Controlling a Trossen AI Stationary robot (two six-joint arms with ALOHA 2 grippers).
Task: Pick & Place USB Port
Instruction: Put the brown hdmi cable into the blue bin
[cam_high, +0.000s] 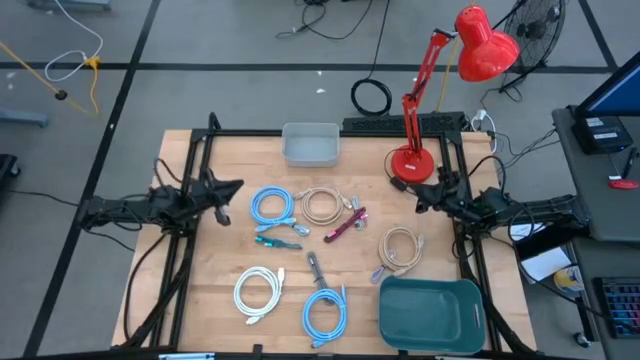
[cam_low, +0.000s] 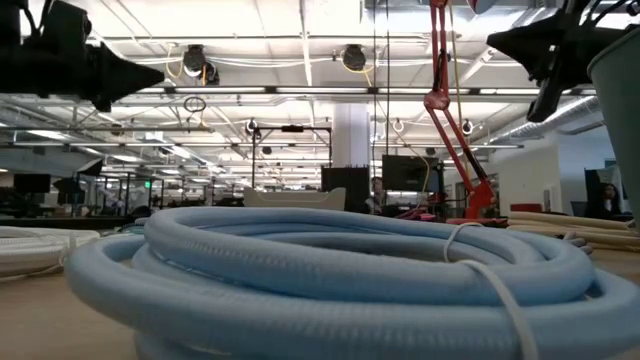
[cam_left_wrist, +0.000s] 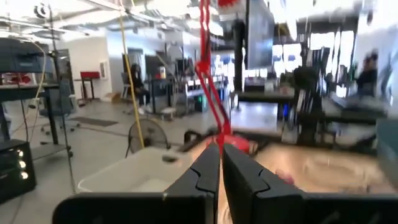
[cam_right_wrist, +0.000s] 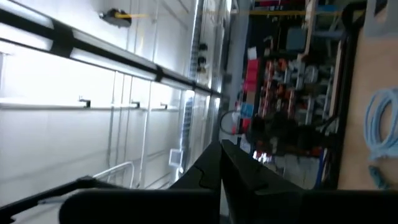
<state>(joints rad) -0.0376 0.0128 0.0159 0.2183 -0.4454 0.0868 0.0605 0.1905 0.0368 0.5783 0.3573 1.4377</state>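
Observation:
Several coiled cables lie flat on the wooden table: a light blue coil (cam_high: 271, 206), a beige coil (cam_high: 320, 205), another beige coil (cam_high: 400, 250), a white coil (cam_high: 258, 290) and a blue coil (cam_high: 325, 312), which fills the front of the low view (cam_low: 330, 270). A magenta stick-shaped piece (cam_high: 345, 225) lies between the beige coils. My left gripper (cam_high: 232, 187) hovers shut over the table's left side, left of the light blue coil. My right gripper (cam_high: 420, 195) hovers shut over the right side, near the lamp base. Both hold nothing.
A grey bin (cam_high: 310, 145) stands at the far edge and a green bin (cam_high: 430, 312) at the near right corner. A red desk lamp (cam_high: 412, 165) stands at the far right. A small teal connector (cam_high: 275, 238) and a grey plug (cam_high: 315, 265) lie mid-table.

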